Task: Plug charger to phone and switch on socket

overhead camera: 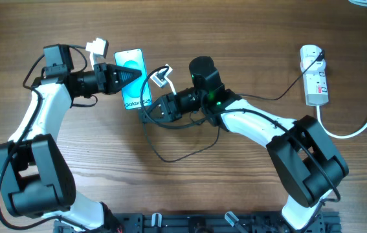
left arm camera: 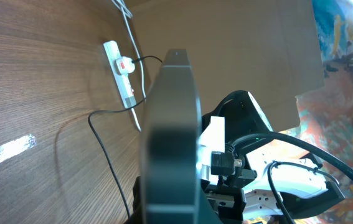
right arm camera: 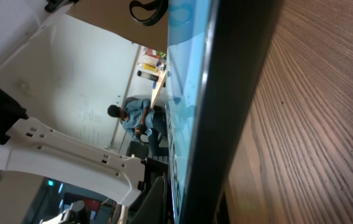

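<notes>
The phone (overhead camera: 134,63) is a light-blue-screened handset at the back left of the table. My left gripper (overhead camera: 138,77) is shut on it from the left, and the left wrist view shows the phone (left arm camera: 173,118) edge-on between the jaws. My right gripper (overhead camera: 149,109) is shut against the phone's near end by the "Galaxy" text; the phone (right arm camera: 226,93) shows edge-on down the middle of the right wrist view. The charger (overhead camera: 167,158) is a thin black cable that loops on the table and runs up into the right fingers, hiding its plug tip. The socket (overhead camera: 315,87) lies far right.
A thick white cord (overhead camera: 364,123) curves from the socket off the back right corner. A white plug (overhead camera: 319,63) sits in the socket's far end. The charger cable (left arm camera: 101,134) trails across the wood towards the socket (left arm camera: 121,74). Both grippers meet in the table's left half.
</notes>
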